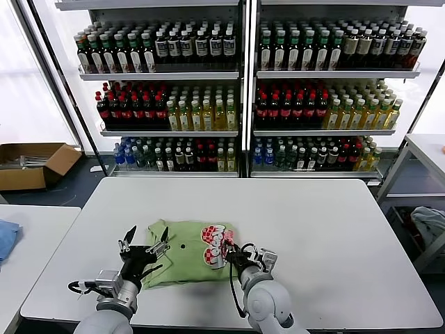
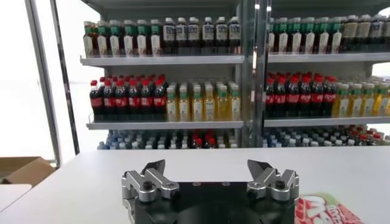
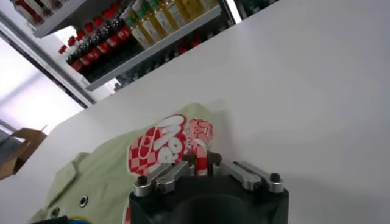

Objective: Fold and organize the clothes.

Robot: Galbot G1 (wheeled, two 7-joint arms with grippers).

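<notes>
One of the clothes, a light green polo shirt [image 1: 182, 259], lies folded on the white table [image 1: 313, 229], with small buttons and a red-and-white checkered print [image 1: 214, 245] near its right edge. My right gripper [image 1: 230, 255] sits at that edge, closing on a pinch of the printed cloth. The right wrist view shows red-and-white cloth between the right gripper [image 3: 200, 163] fingers, with the shirt [image 3: 97, 179] spreading beyond. My left gripper [image 1: 147, 241] hovers over the shirt's left part, open and holding nothing. In the left wrist view the left gripper [image 2: 206, 164] jaws stand wide apart, with a corner of the print [image 2: 326, 210] beside them.
Shelves of bottles [image 1: 236, 90] stand behind the table. A cardboard box [image 1: 31, 164] lies on the floor at the left. A blue cloth [image 1: 7, 238] rests on the side table to the left, and a grey-blue garment [image 1: 431, 224] lies at the right.
</notes>
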